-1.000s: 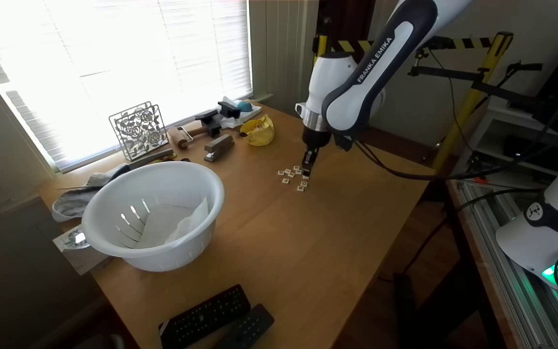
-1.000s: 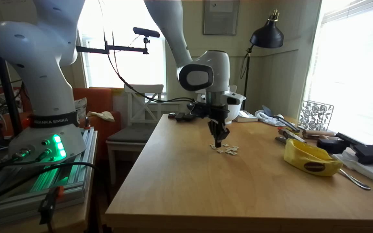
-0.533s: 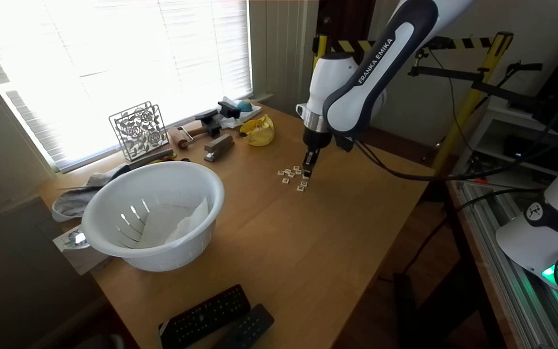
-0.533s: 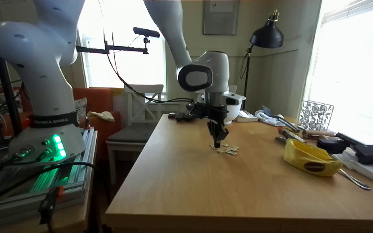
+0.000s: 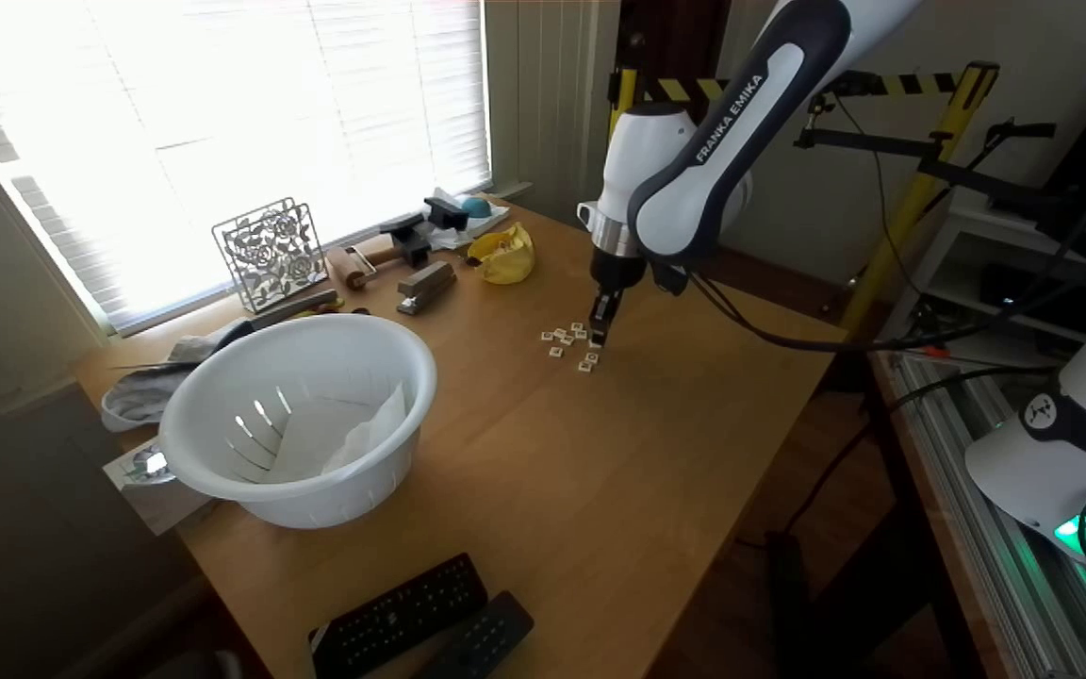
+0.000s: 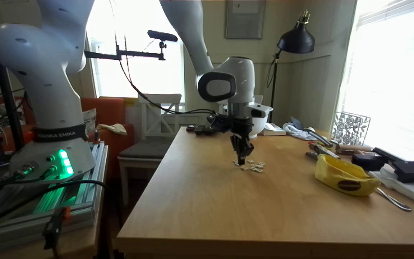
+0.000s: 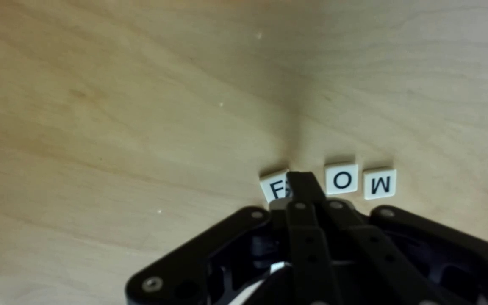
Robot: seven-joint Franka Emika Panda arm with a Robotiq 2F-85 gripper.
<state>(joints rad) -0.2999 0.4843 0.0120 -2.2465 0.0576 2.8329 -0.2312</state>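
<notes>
My gripper is shut, with its fingers together and no object seen between them. Its tip is low over the wooden table, right at a white letter tile marked F, and hides that tile's right part. I cannot tell whether the tip touches the tile. An O tile and an M tile lie flat just to the right in the wrist view. In both exterior views the gripper points down at the edge of a loose group of several small white tiles.
A white colander with paper inside stands on the table. Two black remotes lie near one edge. A stapler, a yellow pouch and a metal napkin holder stand along the window side.
My gripper has stayed practically still over the tile at its tip since one second ago. Over the last half second nothing visibly moves. The tiles stay put.
</notes>
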